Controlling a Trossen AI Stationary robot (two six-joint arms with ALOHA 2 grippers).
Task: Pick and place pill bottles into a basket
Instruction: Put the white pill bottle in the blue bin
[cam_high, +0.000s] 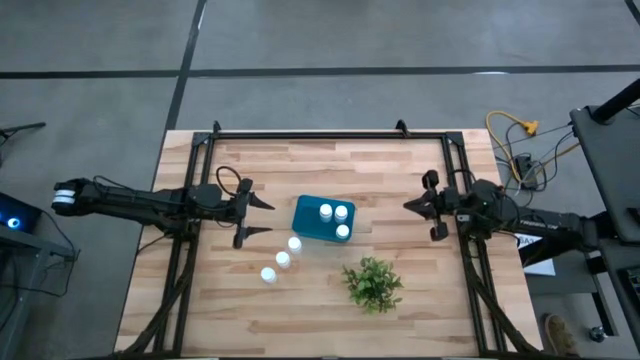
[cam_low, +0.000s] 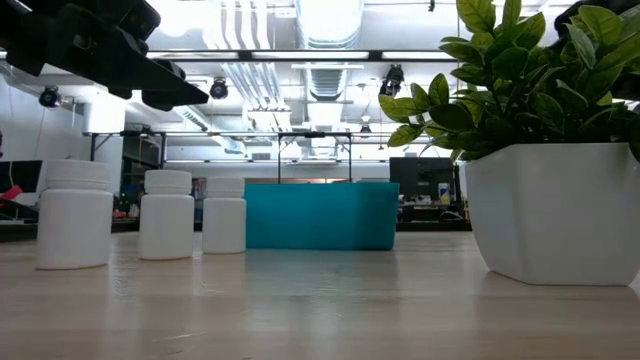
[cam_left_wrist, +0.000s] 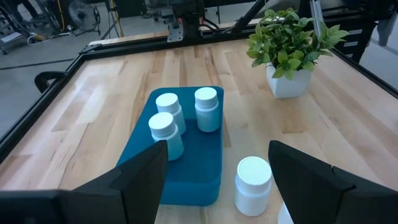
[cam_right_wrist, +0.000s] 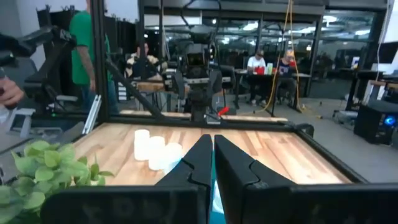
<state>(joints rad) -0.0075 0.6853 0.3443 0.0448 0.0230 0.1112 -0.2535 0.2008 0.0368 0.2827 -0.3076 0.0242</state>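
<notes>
Now three bottles (cam_high: 333, 218) stand in the basket (cam_high: 306, 222) mid-surface. Three more bottles (cam_high: 282, 260) stand just outside its corner, nearest the left arm's fingers (cam_high: 252, 217), open and empty. The right arm's fingers (cam_high: 422, 216), closed and empty, wait farther off.

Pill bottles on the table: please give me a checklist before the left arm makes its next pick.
1. Left gripper open and empty: ok.
2. Three pill bottles already stand in the basket: ok.
3. Three bottles on the table stand upright in a row: ok.
4. The nearest bottle lies ahead of the open fingers, beside the basket: ok.
5. Right gripper shut and away from the basket: ok.
6. Plant apart from the bottle row: ok.
</notes>
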